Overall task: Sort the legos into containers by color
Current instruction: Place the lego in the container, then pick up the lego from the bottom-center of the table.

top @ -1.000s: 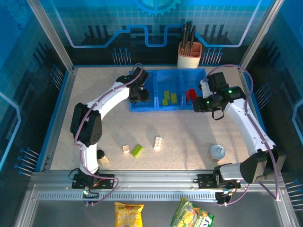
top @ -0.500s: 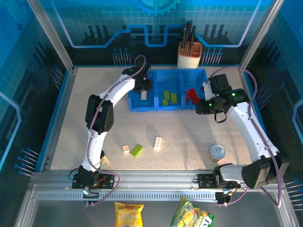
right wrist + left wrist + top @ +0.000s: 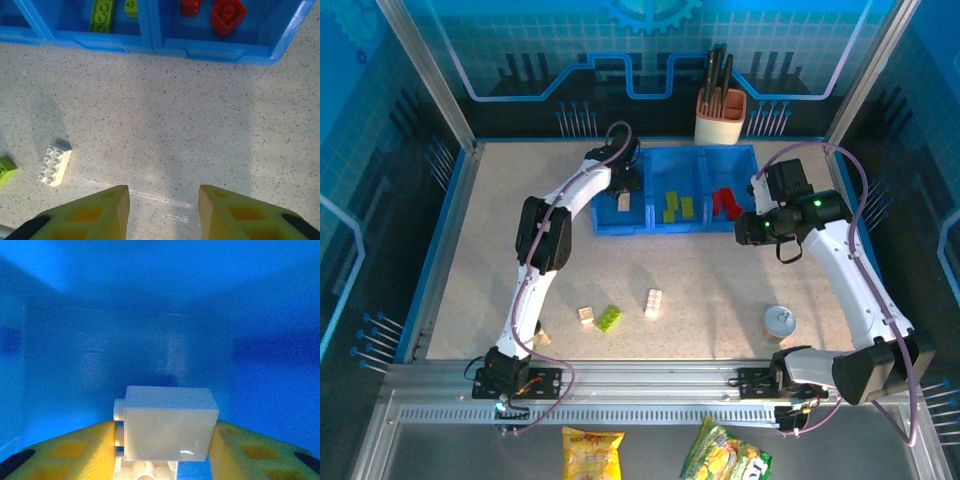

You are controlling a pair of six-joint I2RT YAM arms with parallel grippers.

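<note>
The speckled table point(image 3: 720, 285) lies open between the blue tray point(image 3: 670, 228) and the near rail. The left gripper point(image 3: 162, 437), down among the walls of the tray's left compartment, clamps a white brick point(image 3: 170, 427). The right gripper point(image 3: 162, 192) hangs empty with its fingers apart, near the tray's front wall. A loose white brick point(image 3: 55, 165) lies well apart from it.

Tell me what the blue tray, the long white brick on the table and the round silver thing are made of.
Blue tray: seemingly translucent plastic, glossy; its walls glow with light. Long white brick: hard moulded plastic, smooth, with studs. Silver disc: probably metal, judging by its bright sheen, though too small to be sure.
</note>
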